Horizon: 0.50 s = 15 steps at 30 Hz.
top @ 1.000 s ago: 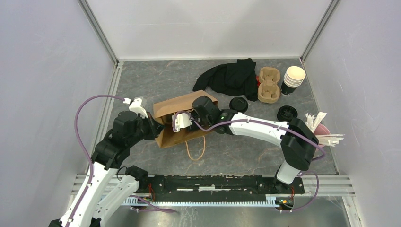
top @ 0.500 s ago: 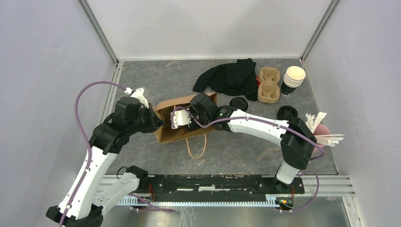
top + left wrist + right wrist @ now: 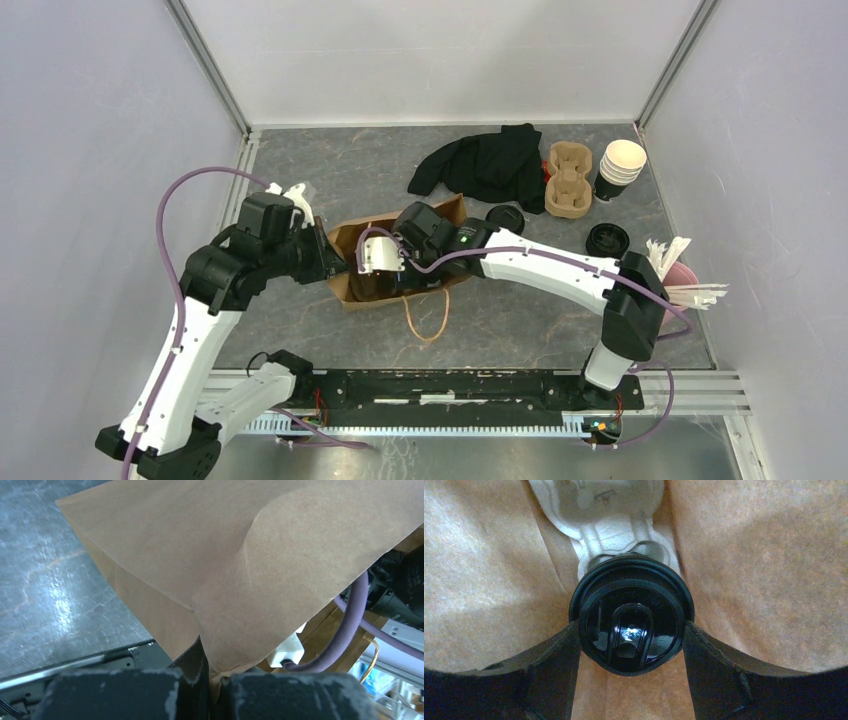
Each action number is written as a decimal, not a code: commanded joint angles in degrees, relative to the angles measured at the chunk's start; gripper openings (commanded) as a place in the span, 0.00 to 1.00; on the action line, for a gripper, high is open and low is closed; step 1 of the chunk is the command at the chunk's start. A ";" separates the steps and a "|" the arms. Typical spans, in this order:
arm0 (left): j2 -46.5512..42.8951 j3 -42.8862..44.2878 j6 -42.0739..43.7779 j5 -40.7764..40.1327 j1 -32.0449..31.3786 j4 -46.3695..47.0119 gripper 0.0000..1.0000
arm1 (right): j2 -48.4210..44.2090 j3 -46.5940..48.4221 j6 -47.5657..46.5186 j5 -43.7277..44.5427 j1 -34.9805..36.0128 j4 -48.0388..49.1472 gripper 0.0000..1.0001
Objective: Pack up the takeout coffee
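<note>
R gripper (image 3: 630, 630) clamped on lidded cup (image 3: 631, 622), frame centre, lid toward cam, axis running into bag (image 3: 749, 555). L gripper (image 3: 212, 680) pinches bag rim.

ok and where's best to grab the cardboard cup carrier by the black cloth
Probably the near rim of the cup carrier, from above: one finger inside the near well, one outside. It lies flat, wells up, so its thin wall is pinchable. The black cloth crowds its left side and the stack of cups stands close on its right.
</note>
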 commanded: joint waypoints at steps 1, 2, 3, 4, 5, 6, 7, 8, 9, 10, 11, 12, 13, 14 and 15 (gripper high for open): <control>0.07 4.33 -4.73 3.67 -0.09 -2.27 0.02 | -0.91 3.18 9.46 0.17 2.35 -11.57 0.00; 0.14 4.76 -4.85 2.90 -0.16 -2.58 0.03 | -0.57 3.85 10.90 -0.07 2.80 -12.94 0.00; 0.44 5.15 -5.05 1.72 -0.20 -2.94 0.03 | -0.04 4.79 12.40 -0.54 3.14 -14.44 0.00; 0.75 5.52 -5.21 0.64 -0.21 -3.36 0.03 | 0.39 5.45 13.96 -0.68 3.47 -15.46 0.00; 1.17 5.68 -5.23 -0.33 -0.21 -3.58 0.03 | 1.13 6.05 15.21 -1.05 3.60 -16.61 0.00; 1.64 5.69 -5.36 -1.28 -0.14 -3.92 0.03 | 2.08 6.76 16.21 -1.35 3.70 -17.65 0.00; 2.17 5.80 -5.60 -2.34 -0.17 -4.34 0.03 | 2.80 7.24 17.02 -1.70 3.69 -18.14 0.00; 2.74 5.74 -5.67 -3.46 -0.11 -4.59 0.03 | 3.59 7.44 17.22 -1.89 3.70 -18.60 0.00; 3.12 5.57 -5.63 -4.62 -0.16 -4.68 0.03 | 4.26 7.39 17.27 -1.92 3.64 -18.70 0.00; 3.49 5.40 -5.59 -5.71 -0.17 -4.92 0.04 | 4.88 7.30 17.14 -1.91 3.65 -18.76 0.00; 3.71 5.34 -5.51 -6.84 -0.08 -5.09 0.04 | 5.55 7.30 16.96 -1.90 3.67 -19.04 0.00; 3.91 5.28 -5.36 -7.49 -0.13 -5.17 0.04 | 6.33 7.49 16.46 -1.86 3.66 -19.28 0.00; 4.08 5.34 -5.08 -7.82 -0.15 -5.06 0.04 | 7.40 7.87 16.14 -1.80 3.67 -19.74 0.00; 4.07 5.40 -4.94 -8.07 -0.09 -5.04 0.04 | 8.40 8.16 15.83 -1.70 3.70 -20.14 0.00; 4.15 5.45 -4.83 -8.27 -0.07 -4.96 0.04 | 8.98 7.61 15.57 -1.89 3.62 -19.90 0.00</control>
